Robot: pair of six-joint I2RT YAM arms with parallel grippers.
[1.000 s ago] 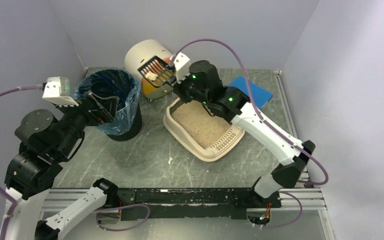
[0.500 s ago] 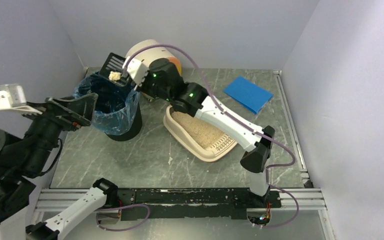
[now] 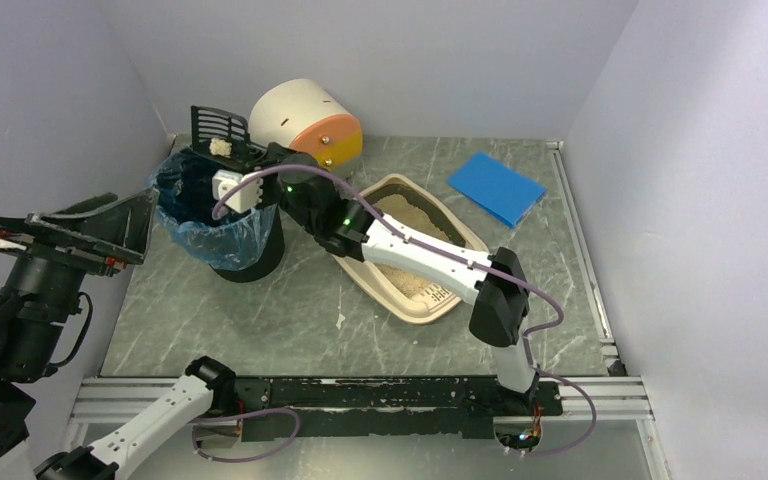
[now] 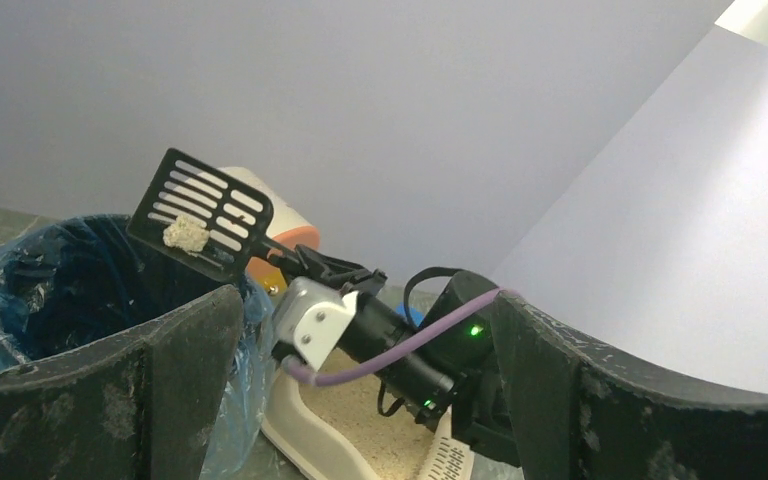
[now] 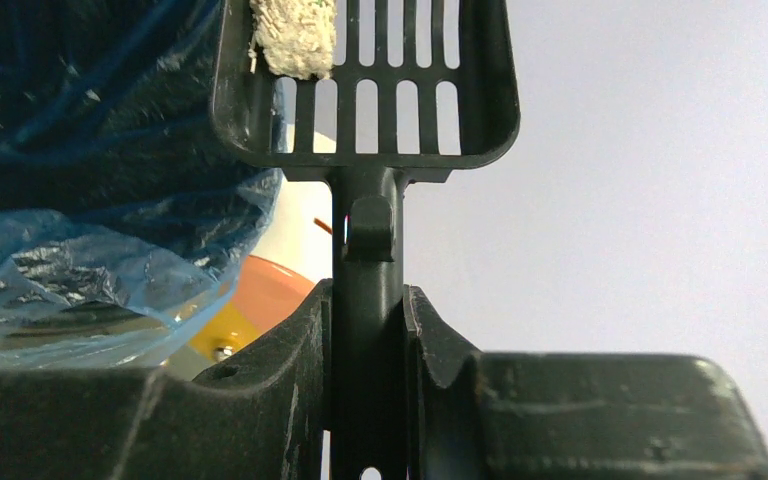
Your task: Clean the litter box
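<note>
The litter box is a beige tray of tan litter at the table's middle; it also shows in the left wrist view. My right gripper is shut on the handle of a black slotted scoop. The scoop carries a pale clump and is held over the far rim of the black bin with the blue liner. The right wrist view shows the gripper, the scoop and the clump. My left gripper is open and empty, left of the bin.
A white cylindrical drawer unit with orange and yellow fronts lies behind the bin and box. A blue flat pad lies at the back right. My right arm stretches across the litter box toward the bin.
My right arm swung the scoop with its clump left, from beside the drawer unit to over the bin's far rim. My left gripper drew back left, away from the bin.
</note>
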